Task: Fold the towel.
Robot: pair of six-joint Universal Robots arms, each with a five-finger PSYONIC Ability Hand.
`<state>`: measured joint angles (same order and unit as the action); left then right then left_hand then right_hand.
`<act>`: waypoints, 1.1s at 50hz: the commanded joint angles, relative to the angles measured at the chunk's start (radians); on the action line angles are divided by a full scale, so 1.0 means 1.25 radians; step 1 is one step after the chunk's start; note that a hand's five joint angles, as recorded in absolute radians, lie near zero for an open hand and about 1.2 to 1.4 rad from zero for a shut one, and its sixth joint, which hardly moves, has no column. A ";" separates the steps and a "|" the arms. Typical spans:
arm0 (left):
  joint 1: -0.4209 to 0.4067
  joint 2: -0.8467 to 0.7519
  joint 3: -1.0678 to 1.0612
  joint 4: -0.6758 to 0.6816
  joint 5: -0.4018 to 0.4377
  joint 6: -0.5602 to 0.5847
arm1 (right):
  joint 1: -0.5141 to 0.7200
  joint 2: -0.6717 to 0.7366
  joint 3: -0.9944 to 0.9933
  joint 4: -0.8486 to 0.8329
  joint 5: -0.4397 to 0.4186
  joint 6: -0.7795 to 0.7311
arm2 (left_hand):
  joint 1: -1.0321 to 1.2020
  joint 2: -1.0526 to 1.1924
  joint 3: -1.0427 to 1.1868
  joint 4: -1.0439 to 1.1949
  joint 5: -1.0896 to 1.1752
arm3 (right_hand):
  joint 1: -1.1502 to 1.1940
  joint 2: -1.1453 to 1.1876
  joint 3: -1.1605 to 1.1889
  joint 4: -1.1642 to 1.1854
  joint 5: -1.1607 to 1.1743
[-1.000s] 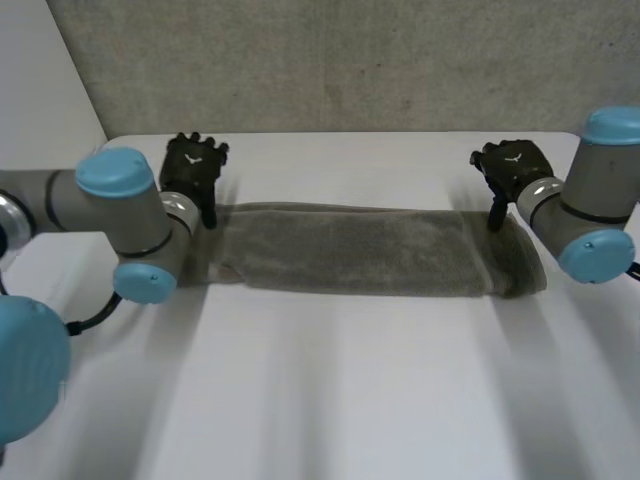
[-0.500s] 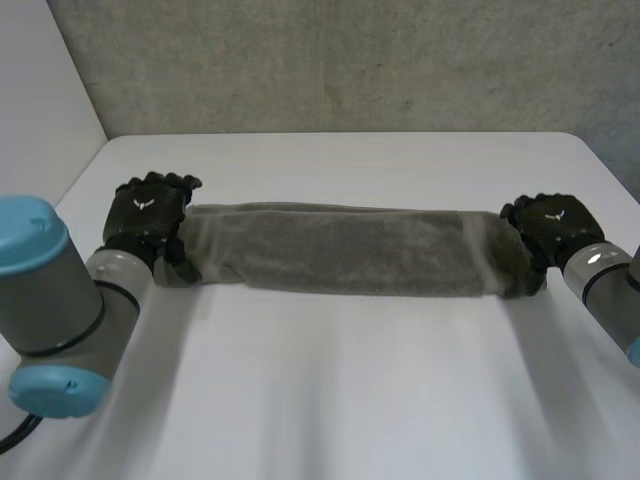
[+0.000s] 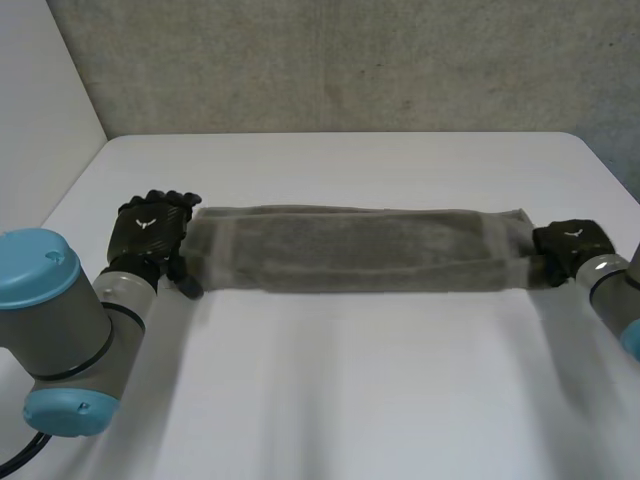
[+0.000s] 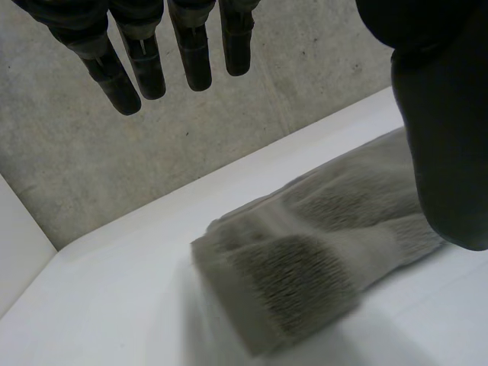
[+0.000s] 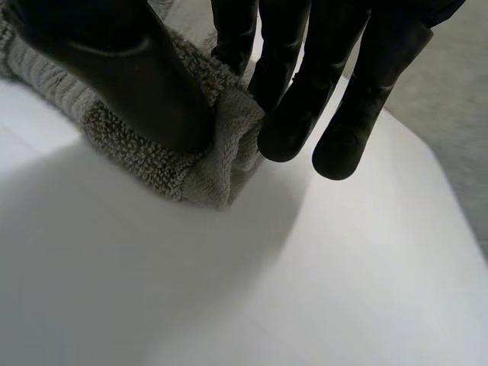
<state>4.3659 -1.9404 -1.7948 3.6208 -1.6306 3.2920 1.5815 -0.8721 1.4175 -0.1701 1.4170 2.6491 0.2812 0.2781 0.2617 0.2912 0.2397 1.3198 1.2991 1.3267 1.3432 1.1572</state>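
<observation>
Left hand (image 3: 148, 230) first: open, fingers (image 4: 194, 53) straight and a little spread, hanging clear above the left end of the towel (image 4: 305, 267), thumb (image 4: 442, 137) set over the towel's near long edge; cannot tell whether that thumb touches the cloth. Nothing of the towel caught between thumb and fingers on this side. Sits just off the towel's left end in the head view, left arm (image 3: 60, 320) trailing away from that end toward the robot. Right hand (image 3: 572, 245) next: closed on the towel's right end, thumb (image 5: 114, 69) pressed down on the top of the cloth, fingers (image 5: 290, 114) against the end fold, a pucker of towel (image 5: 145, 164) squeezed up between them. Right arm (image 3: 615, 290) just off the towel's right end, on its near side. Outward to the towel (image 3: 360, 250) itself: grey-brown terry, folded into one long narrow strip, lying flat and drawn straight between the two hands, layered edges showing at the left end. Under the towel, white table (image 3: 350, 380), bare on the towel's near and far sides. Beyond the towel's far side, past the table edge, rough grey concrete wall (image 3: 350, 60).
</observation>
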 commanded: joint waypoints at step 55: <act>-0.005 -0.015 -0.016 0.002 -0.001 0.011 | 0.329 -0.083 0.052 0.053 0.035 0.011 | -0.068 -0.066 -0.053 -0.076 -0.175 | -0.916 -0.900 -0.922 -0.935 -0.926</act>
<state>4.3665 -1.9528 -1.8132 3.6236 -1.6312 3.3044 2.0667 -0.9412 1.3241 -0.0720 1.5017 2.6478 0.2780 0.2780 0.2602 0.2911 0.2381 0.2342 0.2498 0.2434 0.2559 0.0602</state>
